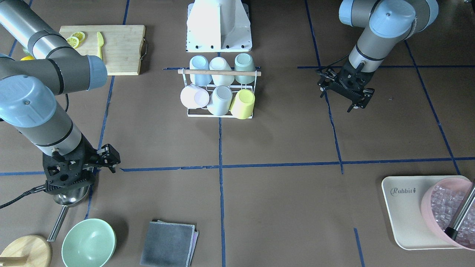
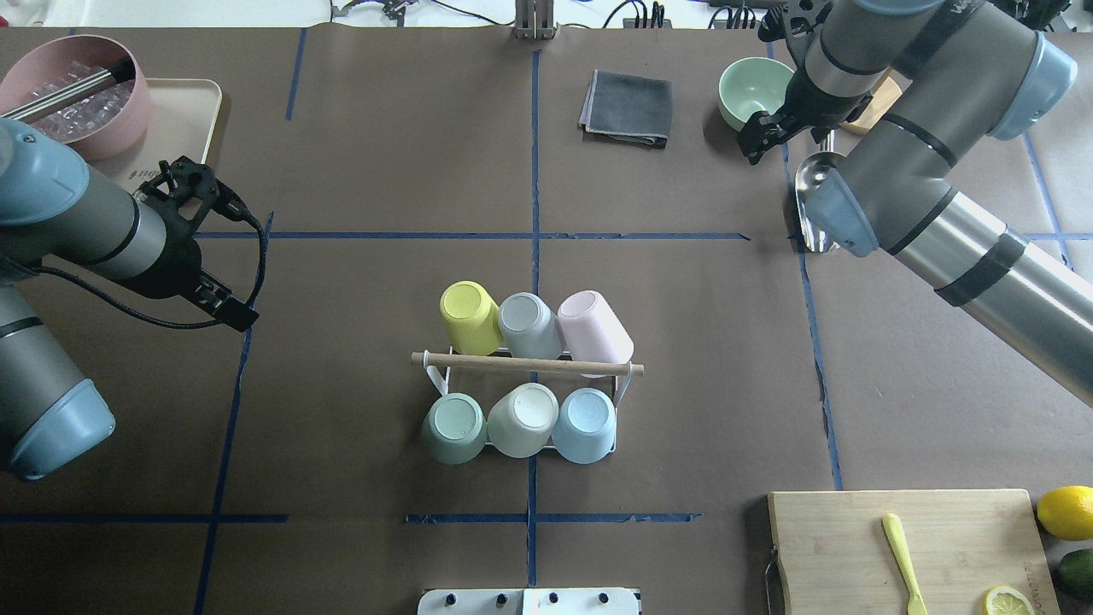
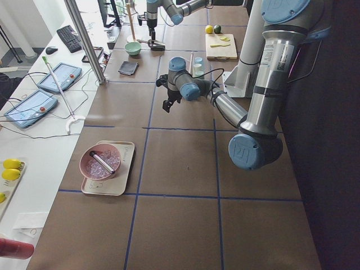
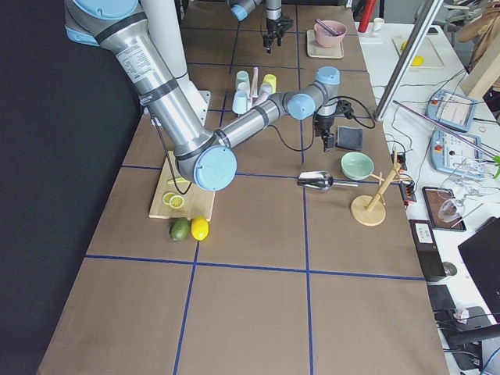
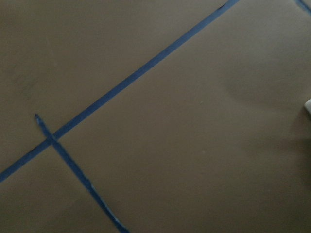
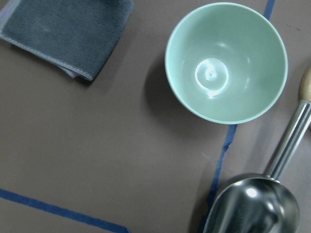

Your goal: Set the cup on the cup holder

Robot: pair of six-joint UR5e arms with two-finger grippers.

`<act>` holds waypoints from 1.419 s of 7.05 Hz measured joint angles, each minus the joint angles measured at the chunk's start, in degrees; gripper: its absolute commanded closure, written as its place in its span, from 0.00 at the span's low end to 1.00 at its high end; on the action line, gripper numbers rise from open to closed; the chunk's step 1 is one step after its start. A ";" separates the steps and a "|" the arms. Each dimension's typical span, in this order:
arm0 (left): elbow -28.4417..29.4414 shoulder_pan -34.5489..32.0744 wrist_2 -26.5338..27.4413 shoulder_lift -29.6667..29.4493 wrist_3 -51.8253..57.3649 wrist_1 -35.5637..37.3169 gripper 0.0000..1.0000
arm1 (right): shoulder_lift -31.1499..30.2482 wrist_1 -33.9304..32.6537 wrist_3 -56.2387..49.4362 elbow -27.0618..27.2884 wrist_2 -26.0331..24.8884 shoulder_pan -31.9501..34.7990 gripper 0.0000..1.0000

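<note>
Cups (image 2: pixel 523 418) hide prongs (all, apparently) of the cup holder (image 2: pixel 512 364).

Bare brown table surface (image 2: pixel 683 359) lies on every side of the white wire cup holder (image 1: pixel 207 115), both rows filled by six upturned pastel cups (image 2: pixel 470 316), its light wooden rod handle (image 2: pixel 525 365) barring the middle.

Two grey arms with blue caps on one white base (image 1: pixel 219 26).
The left arm (image 1: pixel 374 40) and right arm (image 1: pixel 48 126) are silver-grey tubes with darker grey joints and pale blue round caps (image 1: pixel 22 100). The left pincer (image 1: pixel 359 103) and right pincer (image 1: pixel 111 159) are black, each with a ribbed black block just behind it. A black cable (image 2: pixel 256 265) trails behind the left pincer and a second cable (image 1: pixel 18 198) behind the right. The left arm carries a striped label (image 3: pixel 279 53). Dark bolt holes (image 1: pixel 212 47) line the base's edge.
</note>
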 measured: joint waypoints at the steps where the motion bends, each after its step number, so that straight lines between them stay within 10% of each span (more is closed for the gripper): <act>1: 0.94 -1.83 0.00 -0.07 0.82 3.21 0.00 | -0.89 -1.67 -3.08 0.02 1.50 1.89 0.00; 5: 3.50 -15.83 -2.41 2.98 7.71 5.13 0.00 | -11.99 -2.96 -6.14 0.07 13.18 14.29 0.00; 10: 16.86 -39.42 -18.04 9.85 25.99 7.04 0.00 | -29.26 -2.46 -14.08 2.70 19.42 26.99 0.00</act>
